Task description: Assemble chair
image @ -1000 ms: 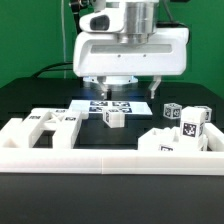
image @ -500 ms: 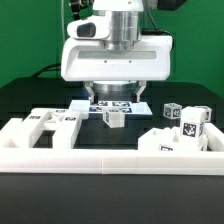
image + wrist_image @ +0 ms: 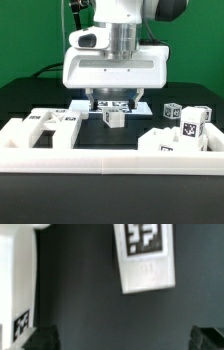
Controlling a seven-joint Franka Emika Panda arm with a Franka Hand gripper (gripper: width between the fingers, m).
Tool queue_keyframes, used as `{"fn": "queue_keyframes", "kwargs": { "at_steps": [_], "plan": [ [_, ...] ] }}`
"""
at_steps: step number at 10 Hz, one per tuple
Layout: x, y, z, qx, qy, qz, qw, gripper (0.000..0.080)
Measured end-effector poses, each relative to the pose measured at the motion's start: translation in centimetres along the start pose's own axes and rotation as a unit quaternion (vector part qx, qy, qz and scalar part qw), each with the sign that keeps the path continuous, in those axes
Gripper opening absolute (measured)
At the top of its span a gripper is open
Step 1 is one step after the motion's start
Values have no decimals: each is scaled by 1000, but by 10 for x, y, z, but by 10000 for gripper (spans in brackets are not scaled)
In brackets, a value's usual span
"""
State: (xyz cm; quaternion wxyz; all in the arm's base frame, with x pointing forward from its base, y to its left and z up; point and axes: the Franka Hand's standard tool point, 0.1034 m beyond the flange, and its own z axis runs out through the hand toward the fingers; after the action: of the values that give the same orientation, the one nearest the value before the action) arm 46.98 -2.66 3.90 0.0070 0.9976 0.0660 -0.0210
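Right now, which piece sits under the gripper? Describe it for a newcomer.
Find the open gripper over the bare tabletop. Just in front of it stands a small white block, alone on the black table, unlike the clustered pieces toward either side.

The end effector [image 3: 114,100] hangs with its jaws spread wide over the middle of the tabletop [image 3: 30,95], near a small block [image 3: 114,118] that stands alone just in front of the marker board [image 3: 142,106]. Bare dark surface lies on either side of that block, leaving room to come down beside it. Toward the exterior view's left a slotted panel [image 3: 50,122] stands in the way, and toward the exterior view's right a cluster of tagged pieces [image 3: 185,125] does the same. The low border rail [image 3: 100,158] closes off the front edge. In the wrist view, only open dark surface lies between the fingertips [image 3: 40,339].
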Motion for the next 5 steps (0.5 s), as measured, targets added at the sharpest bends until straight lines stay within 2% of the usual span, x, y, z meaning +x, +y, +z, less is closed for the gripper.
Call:
{"fn": "queue_keyframes", "kwargs": {
  "at_steps": [4, 5],
  "plan": [
    [-2, -1, 2, 4, -13, 0, 1000, 649],
    [-9, -7, 3, 14, -60, 9, 998, 649]
  ]
}}
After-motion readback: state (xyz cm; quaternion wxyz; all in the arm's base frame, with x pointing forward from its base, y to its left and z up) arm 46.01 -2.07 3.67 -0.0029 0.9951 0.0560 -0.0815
